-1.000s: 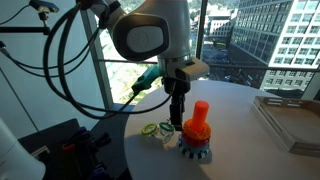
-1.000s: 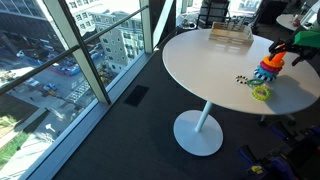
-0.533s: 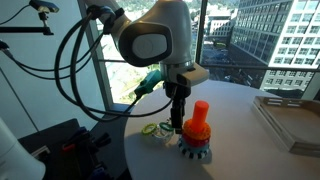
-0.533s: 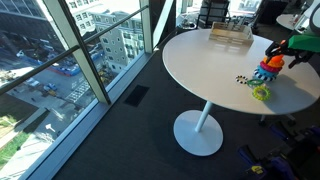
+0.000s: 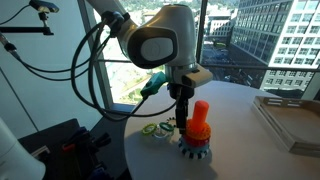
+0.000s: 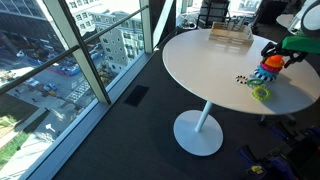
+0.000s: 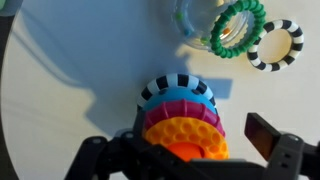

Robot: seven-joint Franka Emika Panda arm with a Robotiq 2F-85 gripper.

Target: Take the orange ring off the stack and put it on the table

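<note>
Wrist view: gripper [image 7: 185,152] directly over the stack [image 7: 178,92]; jaws apart, one finger [image 7: 264,135] standing clear to the side of the rings, nothing clamped; the orange ring [image 7: 170,131] on the stack, uppermost, over pink, blue and black-and-white striped rings; loose green ring [image 7: 222,47] resting on a clear ring, and loose black-and-white ring [image 7: 254,58] lying flat on the table [image 7: 60,60], just beside each other, apart from the stack. In both exterior views: stack [image 5: 197,138] [image 6: 268,70] upright on the white table [image 5: 245,150] [image 6: 200,60], near its edge; gripper [image 5: 182,122] pointing down close beside the orange post [image 5: 201,112]; light brown tray [image 5: 290,118] well apart from the stack.
</note>
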